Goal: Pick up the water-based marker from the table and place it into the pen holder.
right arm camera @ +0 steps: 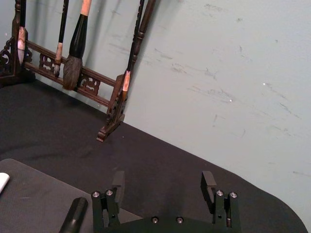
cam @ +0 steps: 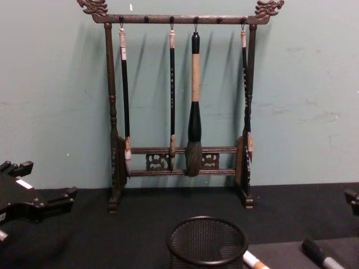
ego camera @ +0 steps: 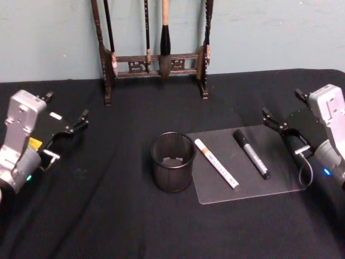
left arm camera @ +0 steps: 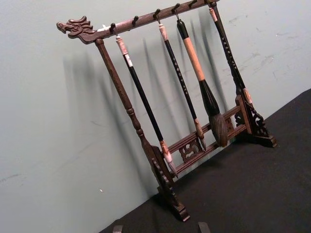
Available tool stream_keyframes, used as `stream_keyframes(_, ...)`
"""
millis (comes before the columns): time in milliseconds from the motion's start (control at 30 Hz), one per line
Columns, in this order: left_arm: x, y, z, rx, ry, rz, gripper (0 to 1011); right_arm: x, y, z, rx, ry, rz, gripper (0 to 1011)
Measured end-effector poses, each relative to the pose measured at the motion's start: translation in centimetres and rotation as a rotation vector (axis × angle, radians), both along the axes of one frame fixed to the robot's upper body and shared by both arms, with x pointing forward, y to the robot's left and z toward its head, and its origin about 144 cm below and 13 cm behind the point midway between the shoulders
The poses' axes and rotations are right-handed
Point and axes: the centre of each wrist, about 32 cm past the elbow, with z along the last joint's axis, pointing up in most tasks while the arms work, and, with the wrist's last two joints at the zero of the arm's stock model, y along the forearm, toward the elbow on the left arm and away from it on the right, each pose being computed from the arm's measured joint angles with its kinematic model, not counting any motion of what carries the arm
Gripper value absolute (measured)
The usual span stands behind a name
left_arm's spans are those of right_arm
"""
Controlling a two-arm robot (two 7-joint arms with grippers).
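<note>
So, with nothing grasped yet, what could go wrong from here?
1. Two markers lie on the clear mat, a white marker and a black marker. Their labels are unreadable, so the right gripper, jaws open beside the mat, might take the wrong one.
2. The pen holder stands close to the mat's left edge, so a low carry could knock it over.
The left gripper sits open at the far left.
</note>
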Motion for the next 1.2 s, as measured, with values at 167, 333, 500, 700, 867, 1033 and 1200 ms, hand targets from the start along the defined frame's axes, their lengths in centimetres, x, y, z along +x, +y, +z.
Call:
stream_keyframes(167,0.0,0.0,0.0,0.0,0.0,0.0,1001,0.0,0.0,0.0,0.0,0.0,0.0,1002)
stream_keyframes(333,0.0,0.0,0.0,0.0,0.0,0.0,1001,0.0,0.0,0.0,0.0,0.0,0.0,1002)
stream_keyframes(500,0.0,0.0,0.0,0.0,0.0,0.0,1001,0.0,0.0,0.1,0.008,0.014,0.011,1002)
stream_keyframes(700,0.0,0.0,0.0,0.0,0.0,0.0,1001,0.2,0.4,0.6,0.055,0.062,0.038,1000)
stream_keyframes(867,0.0,0.0,0.0,0.0,0.0,0.0,1001,0.4,0.7,1.0,0.092,0.108,0.058,1002)
stream_keyframes(1033,0.0,0.0,0.0,0.0,0.0,0.0,1001,0.7,1.1,1.3,0.116,0.147,0.068,1000)
stream_keyframes(1200,0.0,0.0,0.0,0.0,0.0,0.0,1001,1.1,1.6,1.5,0.129,0.174,0.081,1002)
